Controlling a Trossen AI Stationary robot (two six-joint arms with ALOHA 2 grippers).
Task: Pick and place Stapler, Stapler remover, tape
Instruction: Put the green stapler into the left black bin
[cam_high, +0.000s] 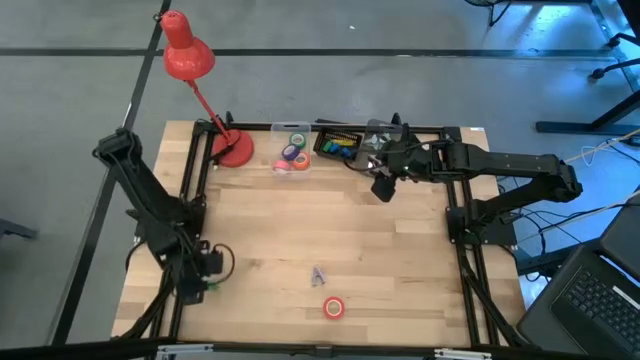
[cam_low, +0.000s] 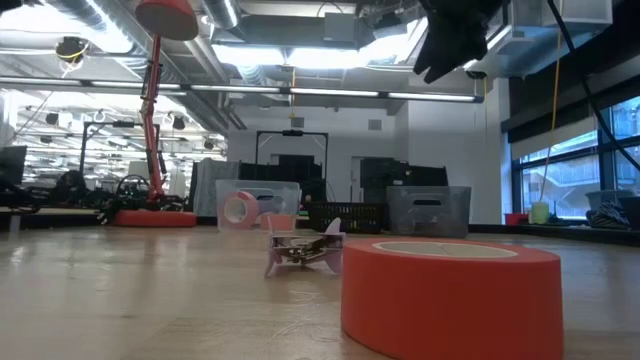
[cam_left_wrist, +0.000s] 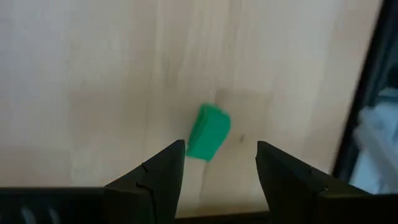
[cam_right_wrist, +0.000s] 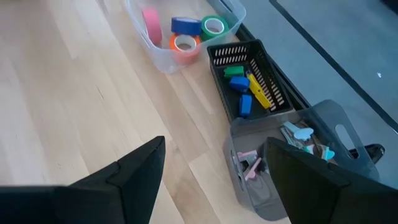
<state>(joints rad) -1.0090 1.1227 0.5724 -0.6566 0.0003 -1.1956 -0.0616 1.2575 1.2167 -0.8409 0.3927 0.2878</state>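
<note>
A red-orange tape roll (cam_high: 334, 308) lies flat on the table near the near edge and looms large in the low view (cam_low: 450, 290). A small stapler remover (cam_high: 318, 275) rests on the wood just beyond it (cam_low: 300, 250). More tape rolls (cam_right_wrist: 186, 34) sit in a clear bin (cam_high: 291, 150). Coloured staplers (cam_right_wrist: 245, 84) lie in a black basket (cam_high: 338, 145). My right gripper (cam_high: 383, 188) hangs open and empty above the table by the far containers (cam_right_wrist: 214, 146). My left gripper (cam_left_wrist: 221, 149) is open low at the table's left near side (cam_high: 207, 272), over a small green block (cam_left_wrist: 208, 132).
A grey bin (cam_right_wrist: 292, 155) with pastel stapler removers stands right of the black basket. A red desk lamp (cam_high: 190, 60) has its base at the far left corner (cam_high: 236, 150). Black frame rails (cam_high: 460, 250) run along the table's sides. Bare wood lies in the table's middle.
</note>
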